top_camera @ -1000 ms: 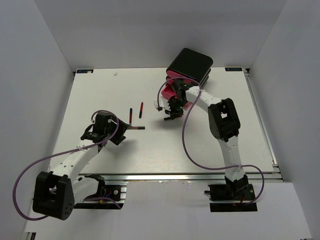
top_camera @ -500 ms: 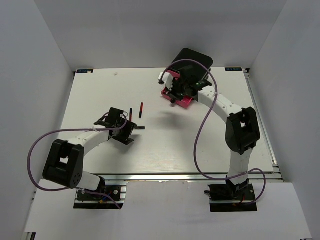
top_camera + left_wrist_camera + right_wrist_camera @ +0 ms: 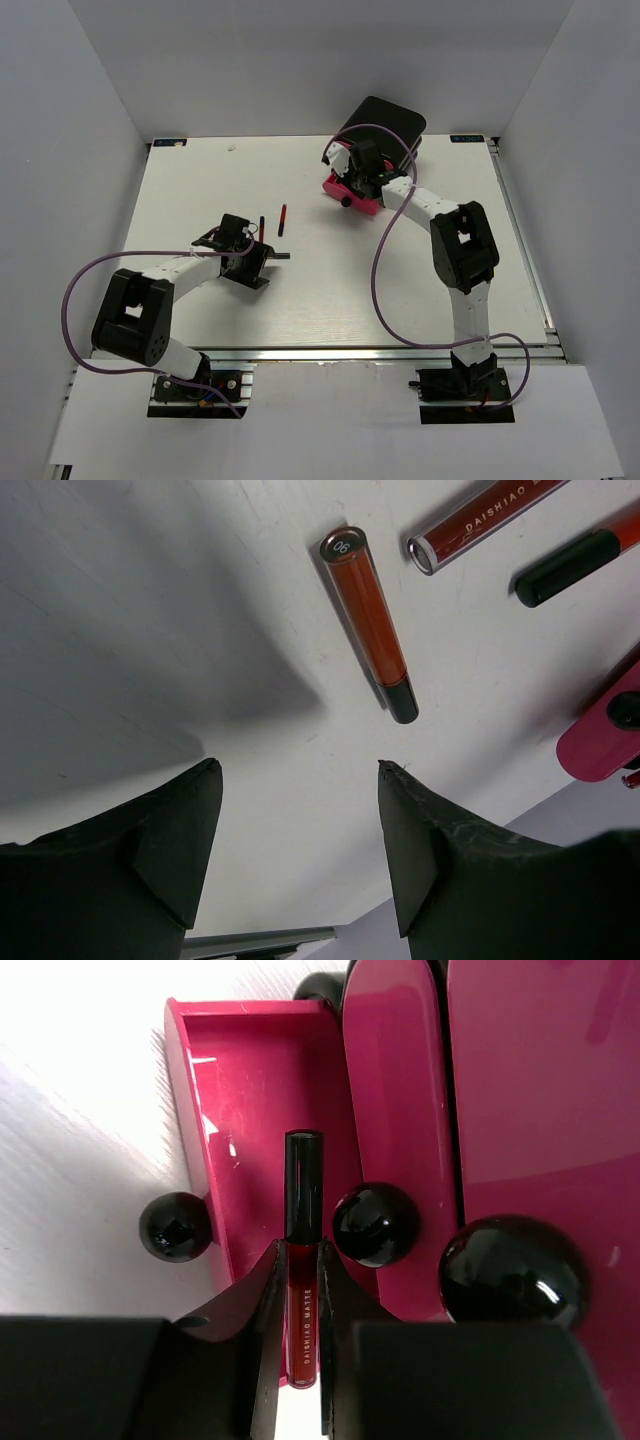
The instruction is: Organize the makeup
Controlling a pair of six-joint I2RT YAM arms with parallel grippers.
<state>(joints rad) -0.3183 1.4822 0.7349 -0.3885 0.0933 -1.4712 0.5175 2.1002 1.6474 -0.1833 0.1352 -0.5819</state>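
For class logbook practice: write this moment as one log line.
left end effector: open near orange tube | right end effector: holding red tube at pink drawer

**Brand lettering and one number on the makeup sticks**

In the left wrist view, the orange-red stick lying on the counter carries the number "06" on its round end face. Just beside it, a dark red tube bears "DAISHIAO" in white capitals, and the lettering runs on past the frame edge. In the right wrist view, the red tube between the fingers of the right claw reads "DAISHIAO MATTE" along its length. In the top view, the small blue labels at the counter's far corners are too small to read.
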